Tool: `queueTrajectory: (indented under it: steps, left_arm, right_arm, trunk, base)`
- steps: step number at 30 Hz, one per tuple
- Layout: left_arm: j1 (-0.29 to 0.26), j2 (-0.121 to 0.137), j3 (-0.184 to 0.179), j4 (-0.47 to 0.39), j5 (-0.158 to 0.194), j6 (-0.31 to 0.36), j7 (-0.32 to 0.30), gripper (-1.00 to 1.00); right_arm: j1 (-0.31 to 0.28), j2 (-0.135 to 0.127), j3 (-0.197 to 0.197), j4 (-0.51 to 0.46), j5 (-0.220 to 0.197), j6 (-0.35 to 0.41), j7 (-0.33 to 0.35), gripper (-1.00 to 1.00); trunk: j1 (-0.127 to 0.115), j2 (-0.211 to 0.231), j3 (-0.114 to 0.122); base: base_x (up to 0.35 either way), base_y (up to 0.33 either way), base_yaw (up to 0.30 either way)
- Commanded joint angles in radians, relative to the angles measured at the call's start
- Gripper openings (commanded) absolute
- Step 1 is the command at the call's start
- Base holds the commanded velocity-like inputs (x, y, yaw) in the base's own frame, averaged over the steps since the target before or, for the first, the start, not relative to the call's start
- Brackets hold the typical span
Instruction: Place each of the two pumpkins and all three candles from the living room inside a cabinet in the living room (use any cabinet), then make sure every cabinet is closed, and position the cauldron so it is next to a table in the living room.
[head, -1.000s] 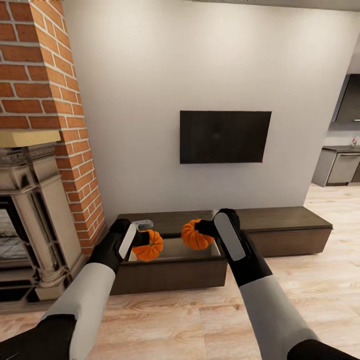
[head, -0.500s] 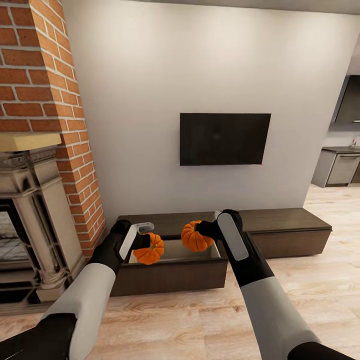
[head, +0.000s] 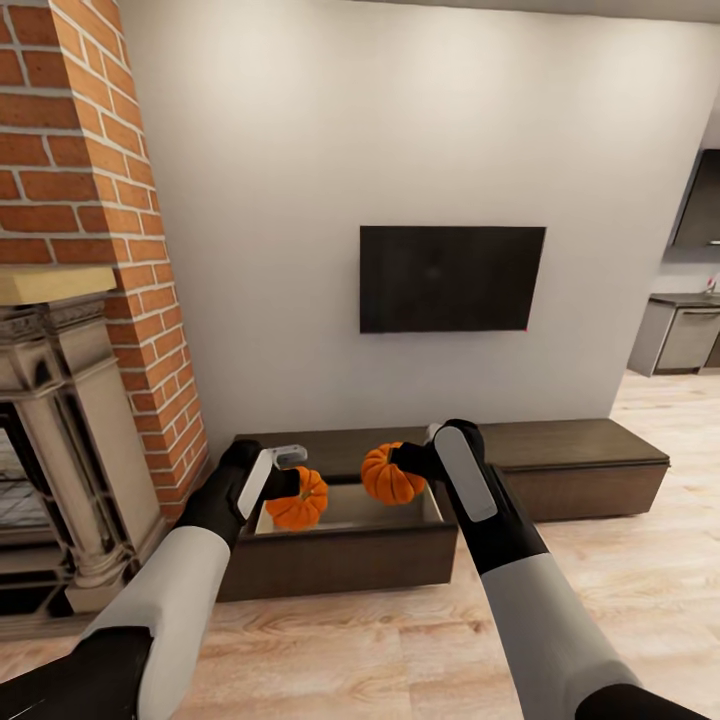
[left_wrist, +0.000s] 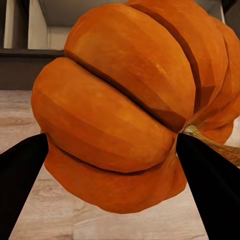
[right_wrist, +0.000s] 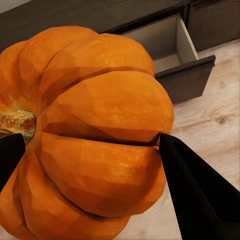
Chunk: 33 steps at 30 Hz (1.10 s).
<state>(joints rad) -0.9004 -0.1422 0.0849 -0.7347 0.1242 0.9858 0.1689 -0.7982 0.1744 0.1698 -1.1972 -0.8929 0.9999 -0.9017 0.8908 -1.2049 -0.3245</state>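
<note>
- The robot faces the low dark cabinet (head: 560, 440) under a wall-mounted television (head: 452, 278), one drawer (head: 340, 545) pulled out and showing its pale inside.
- The left gripper (head: 285, 482) pinches the left pumpkin (head: 298, 498), fingers pressed against its ribbed sides in the left wrist view; the pumpkin hangs in front of the open drawer's left end.
- The right gripper (head: 410, 458) clamps the right pumpkin (head: 391, 474) the same way, held in front of the drawer's right end, the dark fingers (right_wrist: 200, 195) flanking the fruit with the stem lying sideways.
- The step in hand appears to be the drop into the drawer, with neither pumpkin yet inside.
- Done well, each arm likely lowers until its pumpkin sits below the drawer's rim before the fingers part, since round fruit let go from height could roll or bounce out.
- Keeping the two apart and away from the front panel should leave room for the three candles, and let the drawer shut cleanly.
</note>
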Motion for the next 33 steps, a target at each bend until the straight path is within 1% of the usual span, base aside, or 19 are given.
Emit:
queueTrajectory:
  steps: [1, 8, 11, 15, 24, 33]
  left_arm:
    - [0.0, 0.0, 0.0, 0.0, 0.0, 0.0, 0.001, -1.0]
    - [0.0, -0.001, 0.001, 0.0, 0.0, 0.003, 0.001, -1.0]
    - [0.0, -0.001, 0.001, 0.0, 0.0, 0.002, 0.001, -1.0]
    - [0.0, 0.0, 0.001, 0.0, 0.0, 0.001, 0.001, -1.0]
    - [0.0, 0.0, 0.001, 0.001, 0.0, 0.001, 0.003, -1.0]
    - [0.0, -0.003, 0.0, 0.001, 0.0, 0.001, 0.003, -1.0]
  right_arm:
    - [0.0, 0.0, 0.0, 0.001, -0.001, -0.002, 0.003, -1.0]
    - [0.0, 0.0, 0.002, 0.006, -0.002, 0.0, 0.004, -1.0]
    - [0.001, 0.0, 0.003, 0.007, -0.002, -0.001, 0.003, -1.0]
    - [0.002, 0.0, 0.004, 0.011, -0.001, -0.001, 0.003, -1.0]
    - [0.002, 0.0, 0.004, 0.014, -0.001, -0.003, 0.003, -1.0]
    - [0.002, 0.0, 0.004, 0.018, -0.001, 0.0, 0.003, -1.0]
  trunk:
    - [0.0, 0.0, 0.0]
    - [0.0, 0.0, 0.0]
    - [0.0, 0.0, 0.0]
    - [0.0, 0.0, 0.0]
    - [0.0, 0.0, -0.004]
    - [0.0, 0.0, -0.004]
  base:
    - [0.256, 0.0, 0.0]
    - [0.194, 0.018, 0.0]
    - [0.244, 0.139, 0.0]
    - [0.105, 0.141, 0.004]
    - [0.014, 0.016, 0.194]
    - [0.169, -0.001, 0.028]
